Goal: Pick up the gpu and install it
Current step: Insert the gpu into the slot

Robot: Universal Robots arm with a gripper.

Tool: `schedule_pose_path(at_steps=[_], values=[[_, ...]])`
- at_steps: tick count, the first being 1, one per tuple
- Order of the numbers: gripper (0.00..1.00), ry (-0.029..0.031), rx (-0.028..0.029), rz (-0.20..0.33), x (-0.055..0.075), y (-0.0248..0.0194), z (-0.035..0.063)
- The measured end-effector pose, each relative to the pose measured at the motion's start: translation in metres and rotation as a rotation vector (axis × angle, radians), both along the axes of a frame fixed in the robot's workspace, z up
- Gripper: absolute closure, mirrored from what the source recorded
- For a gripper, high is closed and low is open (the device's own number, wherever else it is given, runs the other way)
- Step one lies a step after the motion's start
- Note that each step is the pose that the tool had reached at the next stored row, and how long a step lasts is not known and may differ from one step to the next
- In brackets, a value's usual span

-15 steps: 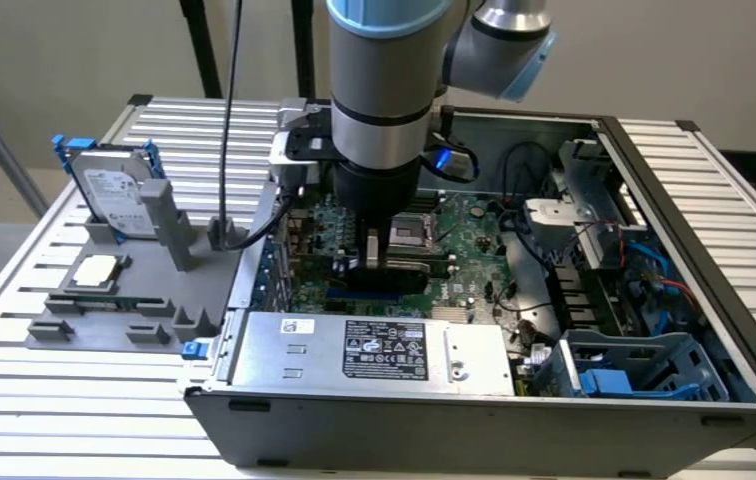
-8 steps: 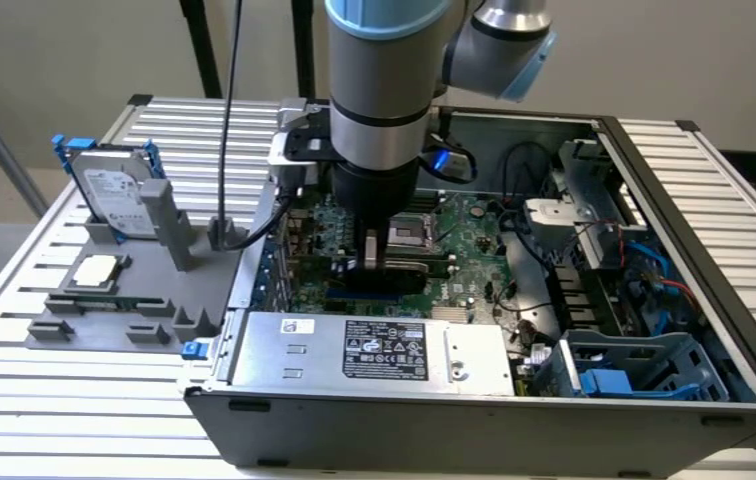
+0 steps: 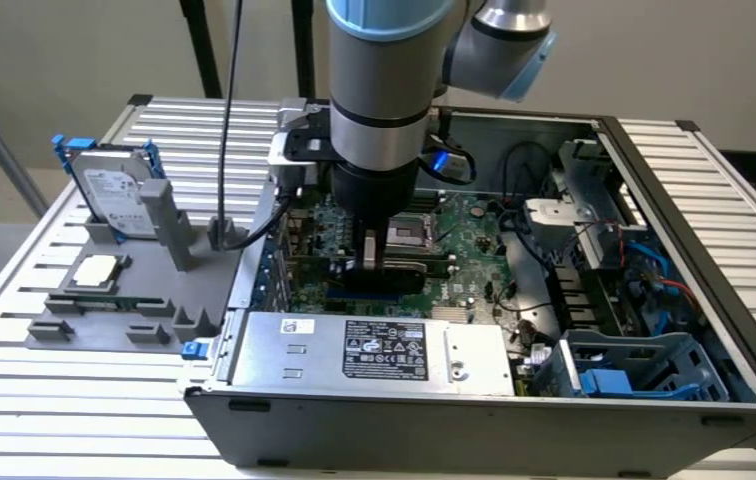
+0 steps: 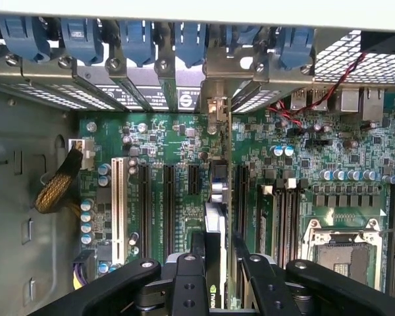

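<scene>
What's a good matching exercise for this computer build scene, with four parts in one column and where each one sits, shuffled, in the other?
1. gpu
2. hard drive
3. power supply
4. processor

A. lying flat on the grey fixture
B. held by the gripper over the motherboard
C. standing upright in a blue frame
D. inside the case, along its near wall in the exterior view

Pairs: 1-B, 2-C, 3-D, 4-A.

Silver arm [image 3: 375, 90], pale-blue joint caps [image 3: 533, 66], black screw-studded jaws
</scene>
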State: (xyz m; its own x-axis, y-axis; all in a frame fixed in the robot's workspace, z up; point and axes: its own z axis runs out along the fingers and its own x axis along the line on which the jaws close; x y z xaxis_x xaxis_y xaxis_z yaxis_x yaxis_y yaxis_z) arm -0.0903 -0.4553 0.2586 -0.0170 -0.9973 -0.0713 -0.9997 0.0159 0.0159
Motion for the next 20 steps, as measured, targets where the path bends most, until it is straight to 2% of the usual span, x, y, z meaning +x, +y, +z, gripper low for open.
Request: schedule_pose_path(at_steps=[4,15,20], values=[[0.73,0.0042,-0.0028,0.0,0.0,0.0007,0.0001],[0.73,0.0045,-0.0126,0.0,0.0013,0.001,-0.0008],[0.73,0.0046,-0.0134,0.0,0.0015,0.0011,-0.0032]])
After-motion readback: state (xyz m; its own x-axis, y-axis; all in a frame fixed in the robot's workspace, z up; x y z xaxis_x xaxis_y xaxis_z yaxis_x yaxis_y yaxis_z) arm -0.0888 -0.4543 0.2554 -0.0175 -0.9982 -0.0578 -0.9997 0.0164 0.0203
